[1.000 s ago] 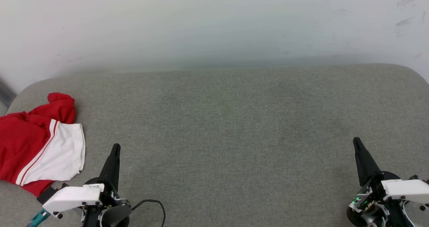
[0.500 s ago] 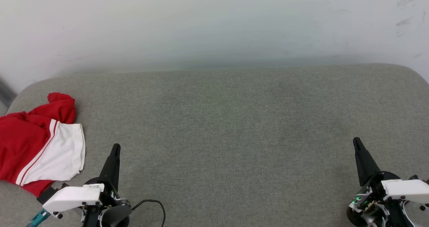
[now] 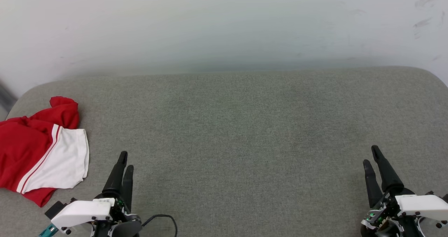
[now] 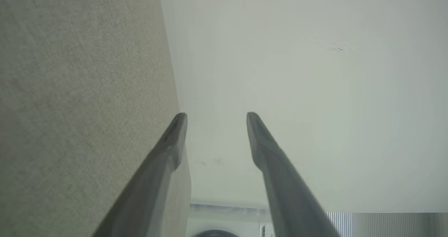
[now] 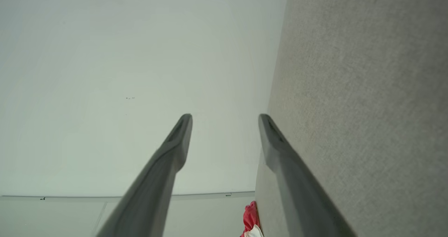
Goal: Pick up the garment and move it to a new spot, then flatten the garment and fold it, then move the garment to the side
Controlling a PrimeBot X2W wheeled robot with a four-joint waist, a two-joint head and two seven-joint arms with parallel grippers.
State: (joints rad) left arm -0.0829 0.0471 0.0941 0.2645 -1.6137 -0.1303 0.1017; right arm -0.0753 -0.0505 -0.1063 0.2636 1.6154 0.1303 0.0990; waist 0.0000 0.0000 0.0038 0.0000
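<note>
While both pairs of jaws stand apart with nothing between them, the left gripper (image 3: 126, 161) sits at the near left and the right gripper (image 3: 370, 154) at the near right. There are two grippers, each with two dark fingers pointing toward the far wall (image 3: 224, 27). Their white housings show above the near edge of the head view. One black cable (image 3: 164, 217) loops beside the left gripper, its end out of frame. One garment (image 3: 31, 149) lies crumpled at the left end of the grey cushion (image 3: 238, 125), left of the left gripper and apart from it. One white sleeve with red stripes lies on top. The red body runs past the left edge, its front hidden in folds.
</note>
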